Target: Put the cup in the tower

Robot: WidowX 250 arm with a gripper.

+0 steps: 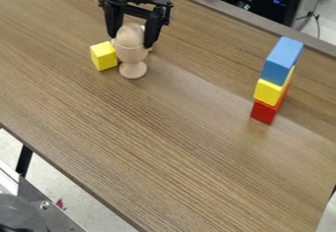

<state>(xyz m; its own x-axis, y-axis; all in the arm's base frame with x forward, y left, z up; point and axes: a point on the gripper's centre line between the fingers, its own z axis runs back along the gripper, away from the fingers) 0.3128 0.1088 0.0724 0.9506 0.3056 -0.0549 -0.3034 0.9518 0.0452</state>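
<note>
- Metal framework (62,220) lies nearest the camera, low on the view's left, well apart from me and beyond the wood-grain table (164,152).
- I count one wooden egg cup (133,54), one egg-shaped wooden piece (130,35) seated in its bowl, and two yellow blocks: one loose, one stacked.
- One blue block (282,60) and one red block (265,113) make up the rest of the three-block tower (269,92), well apart from me toward the view's right; blue is on top, yellow between, red at the bottom.
- Directly beneath my gripper (132,40) is the egg cup, with the egg-shaped piece between my fingers; its foot rests on the table.
- Just beside the cup, on the view's left of me, sits the loose yellow block (103,56).
- Part of something pale shows behind the cup, too hidden for me to name.
- My fingers are spread, one at either side of the egg-shaped piece; I cannot tell whether they touch the cup.
- Upright, the cup points its bowl toward me and its foot down, its long axis vertical.
</note>
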